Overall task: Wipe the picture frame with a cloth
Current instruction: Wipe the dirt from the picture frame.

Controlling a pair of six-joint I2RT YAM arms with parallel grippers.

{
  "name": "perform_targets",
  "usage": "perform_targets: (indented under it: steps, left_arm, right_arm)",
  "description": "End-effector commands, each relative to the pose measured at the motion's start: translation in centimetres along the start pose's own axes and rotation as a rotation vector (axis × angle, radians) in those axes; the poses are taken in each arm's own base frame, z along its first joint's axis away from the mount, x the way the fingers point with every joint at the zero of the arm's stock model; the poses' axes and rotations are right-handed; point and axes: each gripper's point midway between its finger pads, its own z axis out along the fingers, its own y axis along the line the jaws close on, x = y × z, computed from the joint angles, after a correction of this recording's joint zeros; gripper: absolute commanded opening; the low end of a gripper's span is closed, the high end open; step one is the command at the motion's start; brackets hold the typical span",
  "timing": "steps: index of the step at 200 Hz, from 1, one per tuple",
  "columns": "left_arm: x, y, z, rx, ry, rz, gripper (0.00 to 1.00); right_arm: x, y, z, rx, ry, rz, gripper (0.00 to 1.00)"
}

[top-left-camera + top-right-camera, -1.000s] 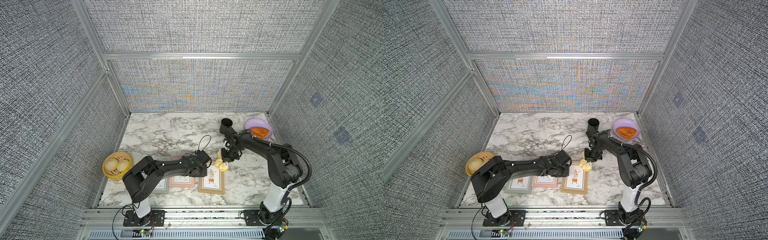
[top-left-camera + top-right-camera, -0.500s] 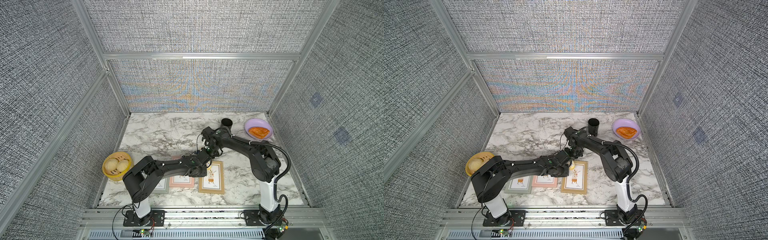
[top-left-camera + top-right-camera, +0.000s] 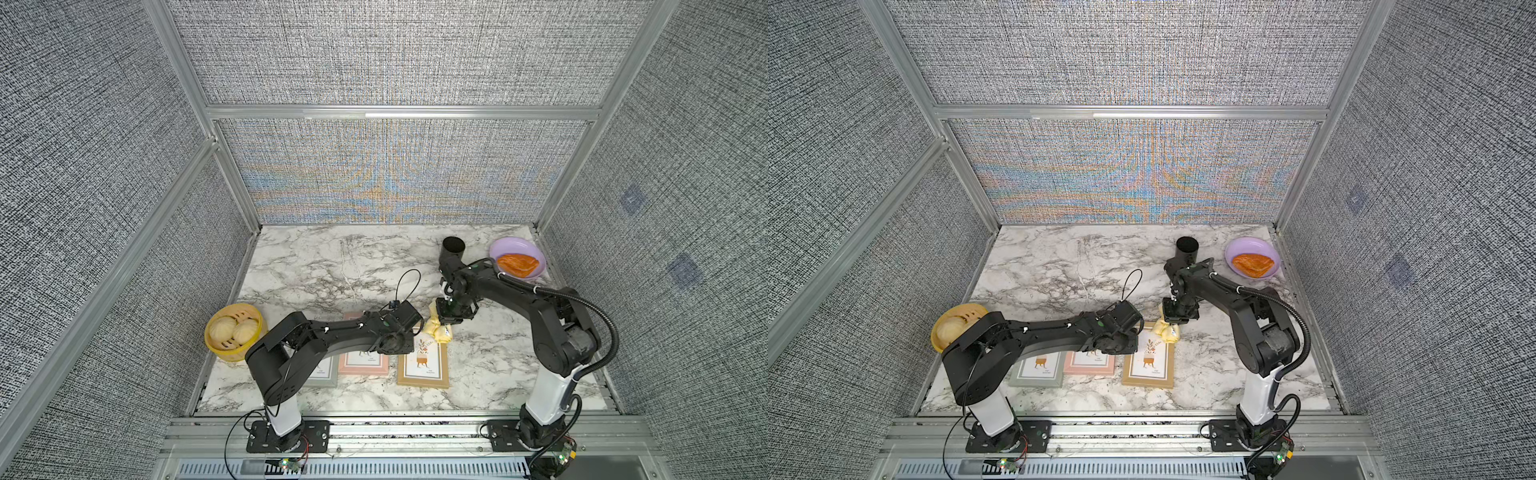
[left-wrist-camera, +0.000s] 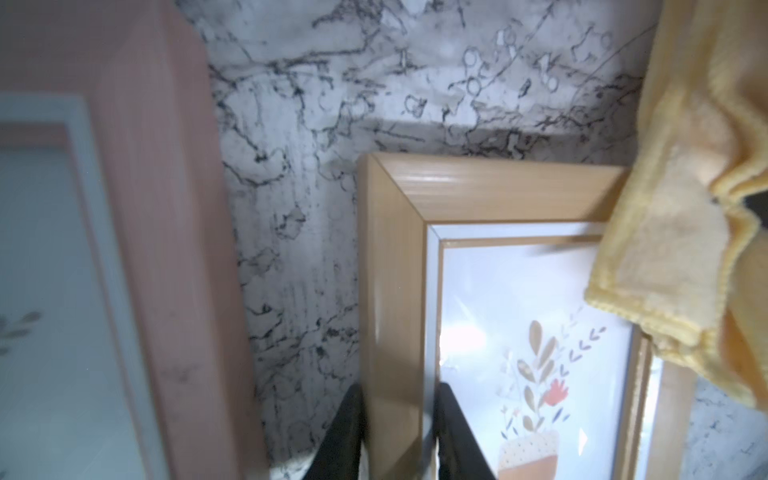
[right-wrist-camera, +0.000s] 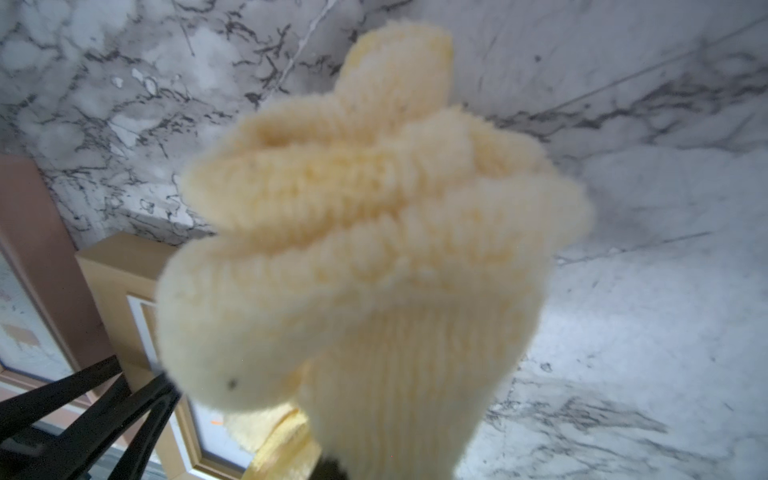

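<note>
Our right gripper back from mid-table, clamping cloth over far corner of wooden frame, left gripper pinching its rail, open marble rightward.

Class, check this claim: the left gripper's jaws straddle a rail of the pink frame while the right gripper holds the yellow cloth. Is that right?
Not quite. The left gripper has its jaws astride a rail of the wooden frame, as the left wrist view shows; the pink frame lies beside it. The right gripper does hold the yellow cloth.
</note>
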Motion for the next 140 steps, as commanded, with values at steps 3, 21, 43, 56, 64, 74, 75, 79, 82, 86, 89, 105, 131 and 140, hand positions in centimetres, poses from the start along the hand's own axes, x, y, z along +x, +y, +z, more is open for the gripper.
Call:
perform_targets:
  steps: [3, 21, 43, 56, 64, 74, 75, 79, 82, 86, 89, 105, 131, 140]
  left_arm:
    - [0.9, 1.3, 0.0, -0.052, 0.031, -0.017, 0.15]
    - [0.9, 1.2, 0.0, -0.051, 0.033, -0.013, 0.15]
    - [0.8, 1.2, 0.1, -0.052, 0.034, -0.014, 0.15]
    - [0.9, 1.2, 0.2, -0.053, 0.037, -0.013, 0.15]
    - [0.9, 1.2, 0.2, -0.054, 0.038, -0.014, 0.15]
    - [0.9, 1.2, 0.2, -0.055, 0.038, -0.014, 0.15]
    - [0.9, 1.2, 0.2, -0.055, 0.038, -0.014, 0.15]
    - [0.9, 1.2, 0.2, -0.054, 0.038, -0.014, 0.15]
    - [0.9, 1.2, 0.3, -0.055, 0.039, -0.013, 0.15]
    - [0.9, 1.2, 0.3, -0.054, 0.039, -0.014, 0.15]
    - [0.9, 1.2, 0.3, -0.055, 0.040, -0.014, 0.15]
    - [1.0, 1.2, 0.4, -0.057, 0.042, -0.014, 0.15]
    - [0.9, 1.3, 0.4, -0.061, 0.043, -0.013, 0.14]
    - [0.9, 1.3, 0.4, -0.063, 0.043, -0.013, 0.14]
  right_arm:
    - [-0.5, 2.0, 0.1, -0.006, -0.003, -0.032, 0.00]
    - [-1.4, 5.7, 0.3, -0.042, -0.020, -0.086, 0.00]
    - [-1.9, 9.3, 0.9, -0.069, -0.012, -0.142, 0.00]
    - [-1.9, 10.3, 1.3, -0.058, 0.002, -0.164, 0.00]
    - [-2.0, 10.2, 1.4, -0.044, 0.004, -0.166, 0.00]
    - [-2.0, 9.9, 1.4, -0.029, 0.002, -0.165, 0.00]
    - [-2.0, 9.8, 1.4, -0.028, 0.002, -0.164, 0.00]
    - [-2.0, 9.5, 1.4, -0.021, 0.002, -0.162, 0.00]
    - [-2.0, 9.1, 1.4, -0.015, 0.004, -0.160, 0.00]
    - [-1.8, 8.7, 1.4, -0.010, 0.007, -0.158, 0.00]
    - [-1.8, 8.4, 1.4, -0.006, 0.008, -0.154, 0.00]
    - [-1.2, 6.0, 1.2, 0.021, 0.020, -0.126, 0.00]
    - [-0.2, 1.7, 0.6, 0.026, 0.022, -0.050, 0.00]
    - [0.1, 0.9, 0.5, 0.015, 0.023, -0.038, 0.00]
